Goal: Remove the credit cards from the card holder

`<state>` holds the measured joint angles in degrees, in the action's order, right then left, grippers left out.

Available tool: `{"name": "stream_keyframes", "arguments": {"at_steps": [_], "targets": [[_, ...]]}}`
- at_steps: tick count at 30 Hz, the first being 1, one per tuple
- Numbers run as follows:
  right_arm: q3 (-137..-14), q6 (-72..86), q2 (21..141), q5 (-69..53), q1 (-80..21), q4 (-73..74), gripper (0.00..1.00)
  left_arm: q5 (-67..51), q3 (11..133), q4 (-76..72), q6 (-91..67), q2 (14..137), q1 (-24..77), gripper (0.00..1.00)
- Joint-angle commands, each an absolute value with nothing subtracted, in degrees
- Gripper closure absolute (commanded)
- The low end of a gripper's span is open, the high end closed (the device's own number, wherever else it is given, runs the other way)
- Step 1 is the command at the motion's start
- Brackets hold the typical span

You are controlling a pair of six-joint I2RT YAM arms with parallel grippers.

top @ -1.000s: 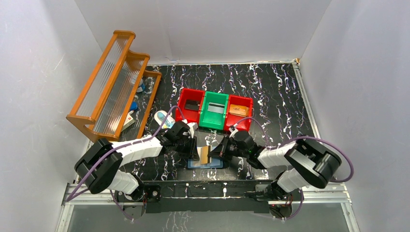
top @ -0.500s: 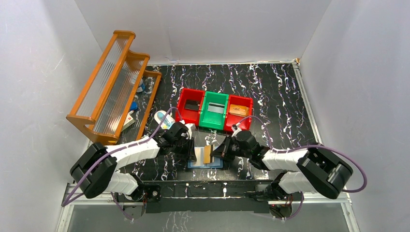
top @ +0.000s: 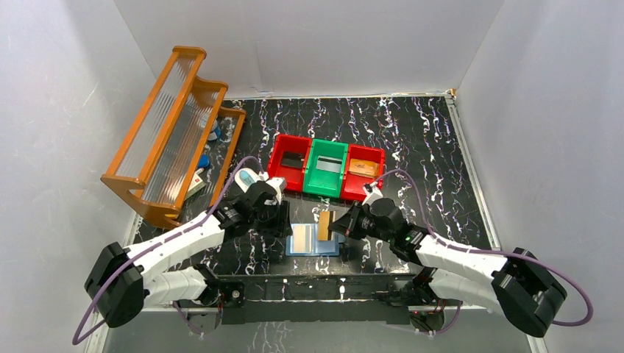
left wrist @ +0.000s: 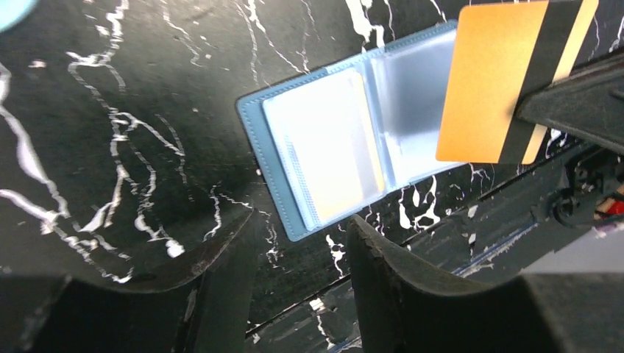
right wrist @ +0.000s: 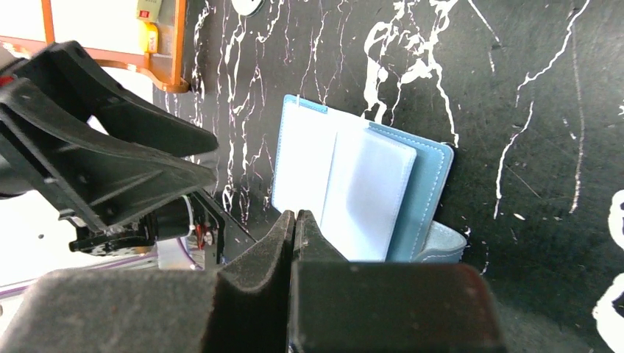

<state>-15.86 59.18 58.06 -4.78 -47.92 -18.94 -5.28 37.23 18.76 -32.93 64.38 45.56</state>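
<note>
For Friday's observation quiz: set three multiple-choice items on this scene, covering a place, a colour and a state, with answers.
1. Where does the card holder lie? A on a shelf; B on the table; C held in the air.
2. What colour is the middle bin? A blue; B yellow; C green.
3. The right gripper is: A shut on the tan-orange card; B wide open; C shut on nothing.
Answers: B, it lies open on the marbled top; C, its walls are green; A, the card is pinched in it.
</note>
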Motion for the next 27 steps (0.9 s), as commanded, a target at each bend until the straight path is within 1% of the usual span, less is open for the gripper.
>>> {"name": "stream_keyframes", "arguments": {"at_steps": [1, 5, 8, 12, 15, 17, 20, 23, 27], "targets": [[-18.41, 55.04, 55.25, -2.05, -48.05, -16.77, 1.0, 3.26, 41.82, 25.92, -30.25, 59.8, 45.7, 0.51], [-18.83, 52.8, 53.29, 0.33, -48.07, -14.8, 1.0, 8.19, 43.91, 29.04, -28.43, 56.7, 45.69, 0.4], [-19.16, 49.74, 51.69, 2.19, -48.03, -12.73, 1.0, 11.47, 45.56, 31.33, -26.48, 54.75, 45.67, 0.27], [-23.69, 42.52, 48.81, 7.37, -48.05, -7.59, 1.0, 15.57, 45.67, 32.78, -23.86, 52.36, 45.68, 0.13], [-25.89, 35.99, 46.33, 12.55, -48.07, -4.77, 1.0, 17.3, 44.24, 32.79, -23.13, 50.88, 45.7, 0.06], [-27.43, 30.25, 45.13, 17.27, -48.07, -3.0, 1.0, 17.43, 44.0, 32.41, -23.11, 50.35, 45.7, 0.03], [-31.18, 21.57, 44.37, 25.9, -48.08, 0.98, 1.0, 17.29, 43.94, 31.78, -22.84, 50.72, 45.75, 0.02], [-35.37, 11.88, 43.79, 28.6, -48.01, 2.02, 1.0, 17.43, 44.25, 31.97, -22.55, 51.87, 45.7, 0.02], [-36.19, -4.21, 45.45, 34.62, -48.08, -0.38, 1.0, 17.42, 44.61, 32.08, -22.08, 52.9, 45.69, 0.02]]}}
